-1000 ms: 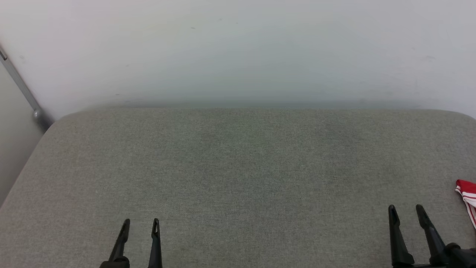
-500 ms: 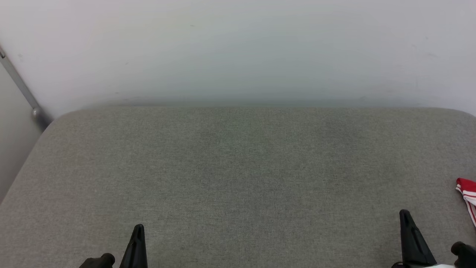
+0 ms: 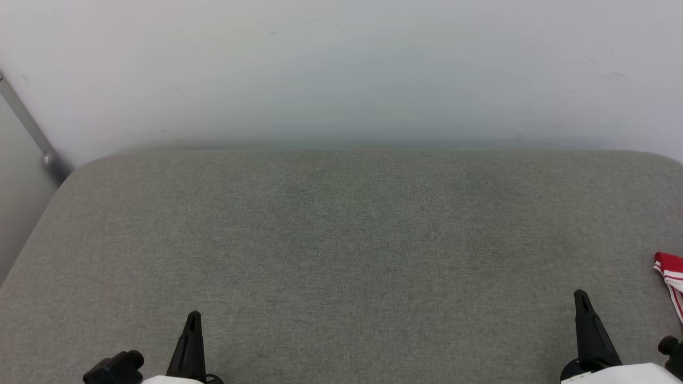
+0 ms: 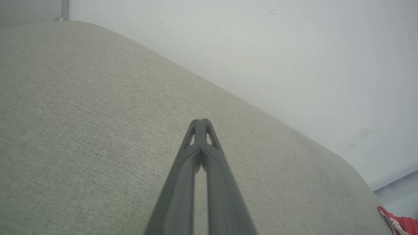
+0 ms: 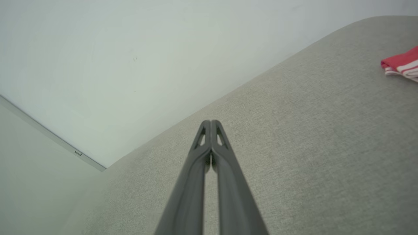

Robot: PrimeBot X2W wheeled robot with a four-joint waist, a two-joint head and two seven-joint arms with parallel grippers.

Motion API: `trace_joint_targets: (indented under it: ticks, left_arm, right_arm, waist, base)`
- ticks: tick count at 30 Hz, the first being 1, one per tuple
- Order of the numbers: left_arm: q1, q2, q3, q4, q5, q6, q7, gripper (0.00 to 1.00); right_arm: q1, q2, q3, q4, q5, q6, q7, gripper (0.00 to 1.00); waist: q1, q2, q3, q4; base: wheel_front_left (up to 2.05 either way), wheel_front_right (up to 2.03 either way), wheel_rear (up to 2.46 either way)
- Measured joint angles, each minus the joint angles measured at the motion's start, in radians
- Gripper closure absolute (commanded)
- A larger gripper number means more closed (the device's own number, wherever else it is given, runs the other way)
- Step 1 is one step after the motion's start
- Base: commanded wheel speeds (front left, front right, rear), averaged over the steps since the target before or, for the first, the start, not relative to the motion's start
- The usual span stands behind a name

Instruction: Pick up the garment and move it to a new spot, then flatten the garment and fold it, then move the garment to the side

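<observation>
A small part of the garment (image 3: 671, 274), red with red-white striped trim, pokes in at the head view's right edge on the grey padded surface (image 3: 341, 240). The same garment (image 5: 401, 63) shows at the upper right of the right wrist view and the garment (image 4: 396, 223) at the lower right corner of the left wrist view. My left gripper (image 3: 193, 320) hovers at the lower left, shut and empty, its tips (image 4: 200, 122) pressed together. At the lower right my right gripper (image 3: 581, 298) is shut on nothing, left of the garment and apart from it, tips (image 5: 210, 123) touching.
A pale wall (image 3: 341, 74) rises behind the padded surface's far edge. A grey metal rail (image 3: 32, 133) runs down at the left, past the surface's rounded left corner. The broad middle of the grey surface lies between my two grippers.
Both grippers have gone from open to shut, with nothing in them. Both arms have turned at the wrist, and the head view has shifted slightly.
</observation>
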State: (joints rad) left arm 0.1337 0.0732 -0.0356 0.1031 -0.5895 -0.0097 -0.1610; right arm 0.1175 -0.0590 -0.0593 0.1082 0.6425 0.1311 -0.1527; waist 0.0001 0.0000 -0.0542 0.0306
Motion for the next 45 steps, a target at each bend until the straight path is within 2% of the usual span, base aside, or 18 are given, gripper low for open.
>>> trace_joint_targets:
  ticks: [20,45]
  left_arm:
    - [-0.063,0.006,0.023,0.038,-0.315,-0.035,0.064,1.00]
    - [-0.129,0.007,0.055,0.080,-0.608,-0.067,0.132,1.00]
  right_arm:
    - [-0.062,-0.005,-0.003,0.039,0.294,0.000,0.067,1.00]
    - [-0.119,-0.006,-0.012,0.079,0.568,0.000,0.137,1.00]
  waist:
    - [0.0000,0.0000,0.012,-0.007]
    - [-0.0001,0.0000,0.027,-0.014]
  base:
    - [0.00,0.00,0.00]
    - [0.00,0.00,0.00]
